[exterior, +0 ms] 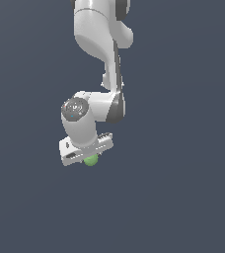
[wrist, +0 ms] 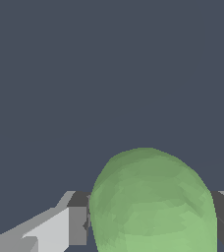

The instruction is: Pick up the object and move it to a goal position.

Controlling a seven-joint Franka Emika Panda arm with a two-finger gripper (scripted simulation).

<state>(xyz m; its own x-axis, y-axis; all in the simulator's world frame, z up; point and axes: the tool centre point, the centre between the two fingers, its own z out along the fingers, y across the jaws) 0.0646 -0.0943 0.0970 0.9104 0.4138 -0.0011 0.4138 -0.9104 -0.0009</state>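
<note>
1. From my exterior view I see the white arm [exterior: 102, 44] reaching down from the top edge of the frame, with plain dark blue-grey background on every side of it.
2. I have open room all round: nothing stands to the exterior view's left, to its right, or below the gripper [exterior: 90, 159].
3. The light-green ball [exterior: 90, 160] sits just under the white gripper bar [exterior: 85, 148], half hidden by it, and is much narrower than the bar.
4. In my wrist view the ball [wrist: 153, 202] fills the space between the two grey fingers [wrist: 77, 225], one on either side of it, and both pads look pressed against its sides.
5. So I read the jaws as clamped on the ball.
6. I cannot tell whether the ball rests on a surface or hangs clear of one; the background shows no edge, shadow or floor line beneath it.
7. I see no containers, trays or bins in either view, and no marker that I can make out besides the ball.
</note>
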